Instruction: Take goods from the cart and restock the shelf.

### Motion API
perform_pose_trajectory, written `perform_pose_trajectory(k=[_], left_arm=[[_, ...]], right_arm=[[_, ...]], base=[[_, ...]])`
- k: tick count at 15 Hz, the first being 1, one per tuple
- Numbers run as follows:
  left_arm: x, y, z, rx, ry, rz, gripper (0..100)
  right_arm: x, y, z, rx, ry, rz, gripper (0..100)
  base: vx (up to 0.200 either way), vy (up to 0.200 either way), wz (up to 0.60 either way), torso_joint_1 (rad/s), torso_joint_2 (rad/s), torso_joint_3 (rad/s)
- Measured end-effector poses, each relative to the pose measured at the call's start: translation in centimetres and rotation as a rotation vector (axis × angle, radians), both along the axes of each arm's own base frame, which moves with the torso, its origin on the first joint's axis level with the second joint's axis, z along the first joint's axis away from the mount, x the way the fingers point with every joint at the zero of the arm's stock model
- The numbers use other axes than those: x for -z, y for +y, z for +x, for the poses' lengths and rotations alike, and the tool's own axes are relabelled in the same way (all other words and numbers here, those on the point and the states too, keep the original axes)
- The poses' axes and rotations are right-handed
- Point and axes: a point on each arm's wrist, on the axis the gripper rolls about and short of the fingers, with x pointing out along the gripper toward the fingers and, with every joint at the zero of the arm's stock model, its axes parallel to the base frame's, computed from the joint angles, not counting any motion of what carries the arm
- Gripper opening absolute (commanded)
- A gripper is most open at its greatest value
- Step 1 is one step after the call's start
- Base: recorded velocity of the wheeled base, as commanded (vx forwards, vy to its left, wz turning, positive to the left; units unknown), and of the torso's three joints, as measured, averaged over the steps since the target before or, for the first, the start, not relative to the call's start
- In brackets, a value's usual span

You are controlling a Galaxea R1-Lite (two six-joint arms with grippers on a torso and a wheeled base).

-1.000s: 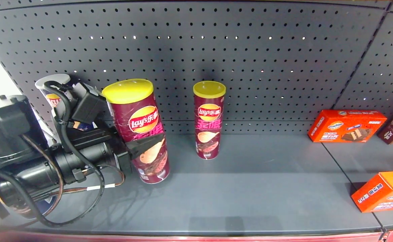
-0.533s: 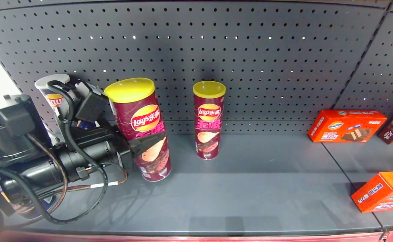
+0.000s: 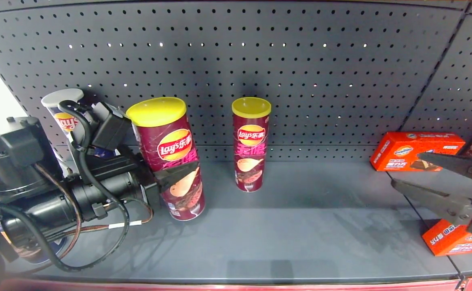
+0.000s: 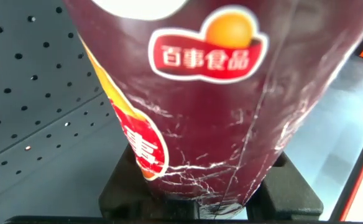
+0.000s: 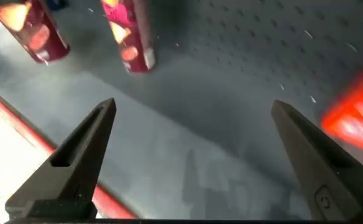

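A can (image 3: 167, 149) is gripped, slightly tilted, by the left end effector (image 3: 179, 173) at the shelf's (image 3: 300, 226) left, near a second, upright can (image 3: 251, 145). The right end effector (image 3: 406, 169) is held open near orange boxes (image 3: 416, 150).

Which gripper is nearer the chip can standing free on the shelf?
Left. The left gripper, shut on a second can, is close beside the free can on its left; the right gripper, open, is much farther off to its right, by the orange boxes.

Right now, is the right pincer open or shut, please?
Open: the right pincer has its fingers wide apart over the shelf, holding nothing.
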Motion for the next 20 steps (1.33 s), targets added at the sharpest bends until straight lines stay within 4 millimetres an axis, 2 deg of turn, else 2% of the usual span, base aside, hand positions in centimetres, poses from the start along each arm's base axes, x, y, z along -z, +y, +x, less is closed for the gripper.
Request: perform_pose_trajectory(k=[4, 8, 13, 17, 20], left_arm=[[0.6, 0.2, -0.4, -0.005, 0.02, 0.007, 0], [0.5, 0.3, -0.5, -0.006, 0.019, 0.006, 0], [0.4, 0.2, -0.3, -0.003, 0.015, 0.004, 0], [0.5, 0.2, -0.4, -0.006, 0.031, -0.007, 0], [0.4, 0.2, -0.3, -0.009, 0.031, -0.013, 0]], right_arm=[[0.1, 1.7, 4.3, -0.049, 0.013, 0.003, 100], [-0.4, 2.9, 7.4, -0.136, -0.016, 0.014, 100], [-1.4, 4.9, 11.8, -0.4, -0.12, 0.045, 100], [-0.4, 7.0, 15.2, -0.546, -0.2, 0.049, 100], [0.7, 8.8, 17.0, -0.613, -0.195, 0.05, 100]], base=[[0.0, 0.0, 0.0, 0.0, 0.0, 0.0], [0.0, 0.0, 0.0, 0.0, 0.0, 0.0], [0.0, 0.0, 0.0, 0.0, 0.0, 0.0], [0.0, 0.0, 0.0, 0.0, 0.0, 0.0], [0.0, 0.0, 0.0, 0.0, 0.0, 0.0]])
